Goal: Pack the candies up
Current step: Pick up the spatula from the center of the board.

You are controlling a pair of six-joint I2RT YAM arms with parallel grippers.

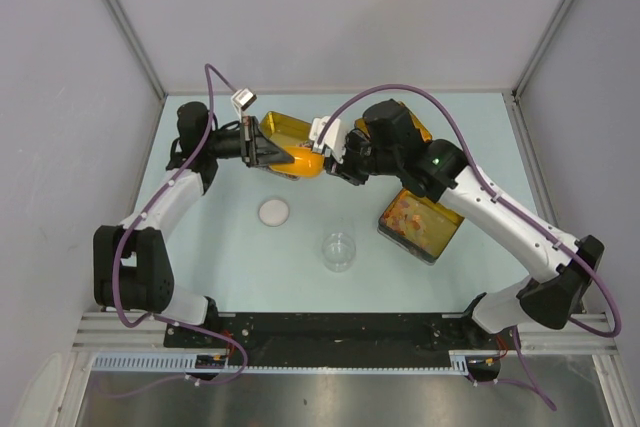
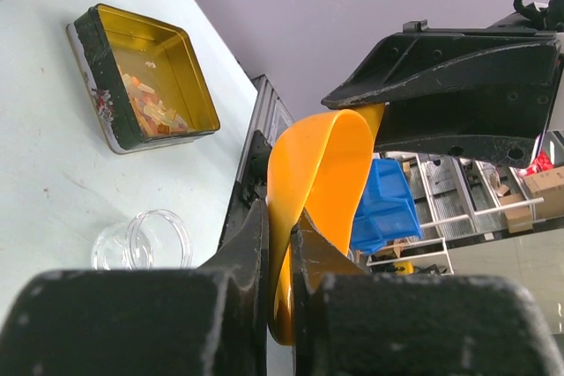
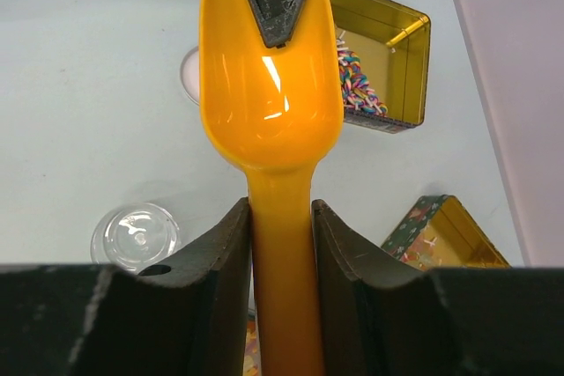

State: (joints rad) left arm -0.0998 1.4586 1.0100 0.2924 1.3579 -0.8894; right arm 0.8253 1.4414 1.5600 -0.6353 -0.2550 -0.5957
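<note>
A: Closest to the lens we get the left gripper (image 2: pixel 280 228), jaws clenched on the bowl rim of the orange scoop (image 2: pixel 322 173). We tag that as a grasp, yes?

B: We do. Its fingers (image 2: pixel 251 257) pinch the thin plastic wall from both sides, no gap.

A: Moving right: the scoop hangs above the table (image 1: pixel 220 237), bowl end at the left arm, handle end at the right arm, roughly level in the top view.

B: Then the right gripper (image 3: pixel 280 213). We see both pads (image 3: pixel 231 253) flush against the handle, one per side, so we tag it as grasping the scoop too.

A: Fine. Where do we put the candies (image 3: pixel 354 77)?

B: Heaped against one wall of the back tin (image 3: pixel 392 28), multicoloured, tiny. That tin sits on the table just behind the left gripper in the top view. We mark the candies as apart from the scoop.

A: Centre of the table: white lid (image 1: pixel 274 211) lying flat, then the clear jar (image 1: pixel 339 250) upright, further right and nearer the arm bases. The two are apart.

B: Rightmost we have two more gold tins. The near tin (image 2: pixel 92 85) sits open, partly under the right forearm in the top view, with orange and yellow sweets (image 2: pixel 145 107) piled along one side. The far tin (image 3: pixel 419 228) sits under the right wrist; we cannot tell what it holds.
</note>
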